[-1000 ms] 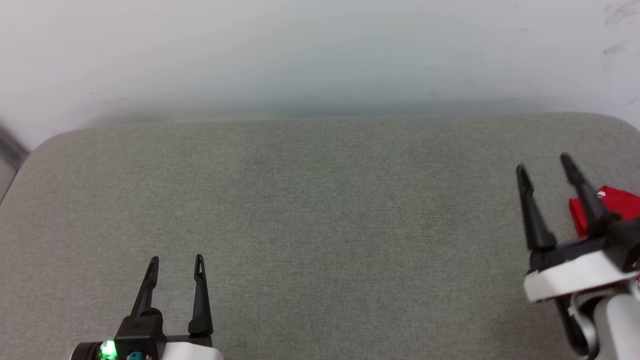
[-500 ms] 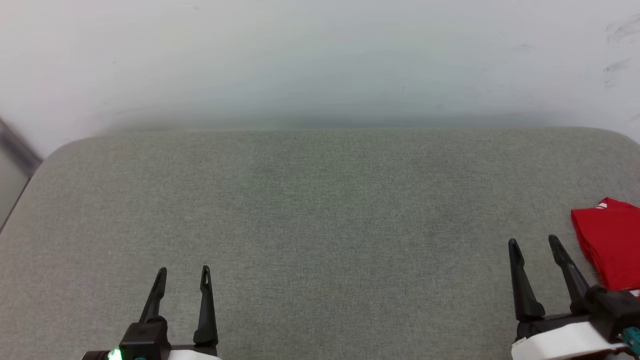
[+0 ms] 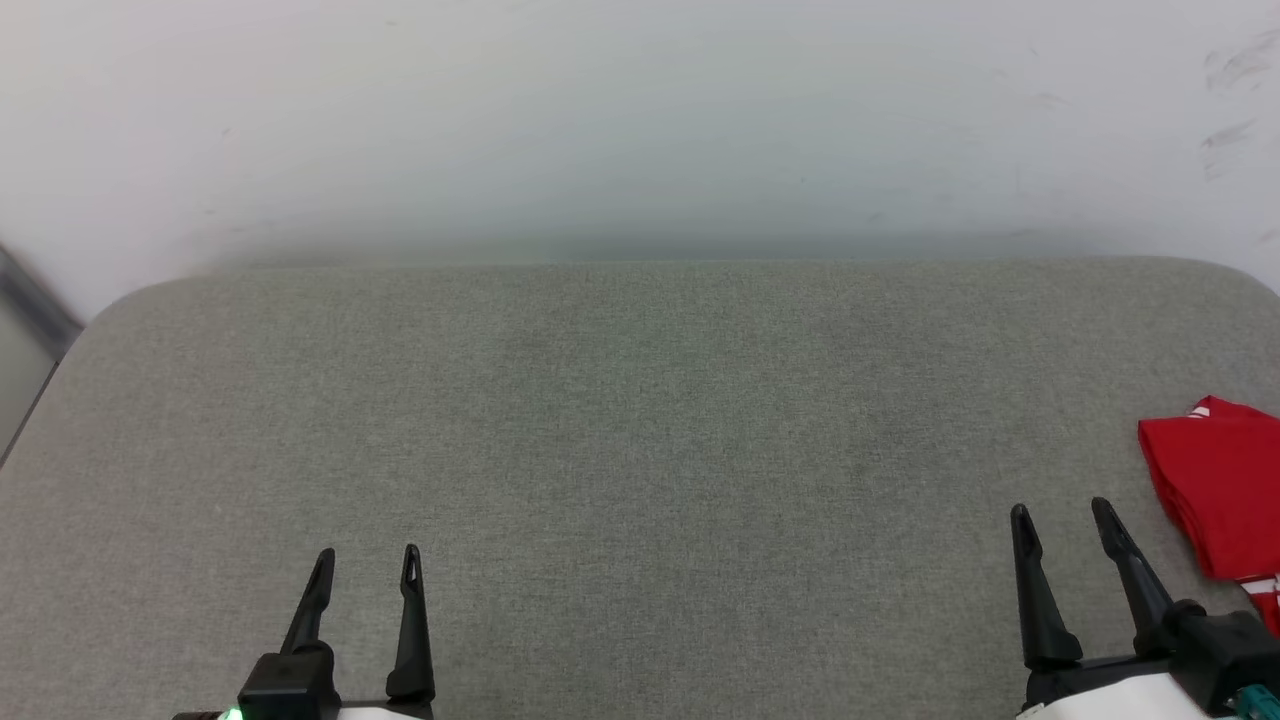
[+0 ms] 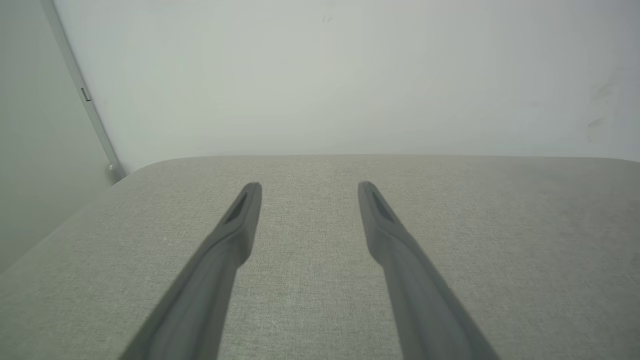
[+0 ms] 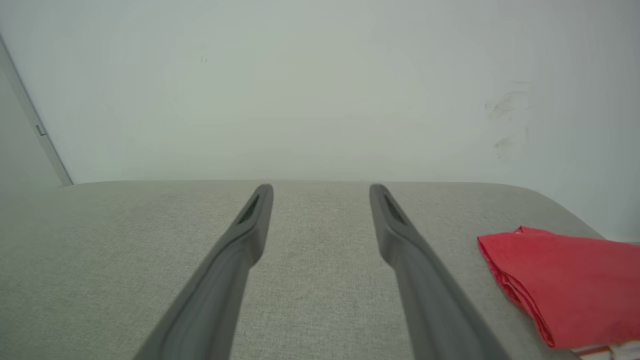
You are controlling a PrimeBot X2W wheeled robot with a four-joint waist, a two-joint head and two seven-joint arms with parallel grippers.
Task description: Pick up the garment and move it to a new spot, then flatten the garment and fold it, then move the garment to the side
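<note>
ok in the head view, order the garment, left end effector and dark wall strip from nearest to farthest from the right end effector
1. garment: just right of the right end effector.
2. left end effector: across the table, lower left.
3. dark wall strip: far left, beyond the table's corner.

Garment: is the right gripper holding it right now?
No, the right gripper stands open and empty, apart from the folded garment at its right.
</note>
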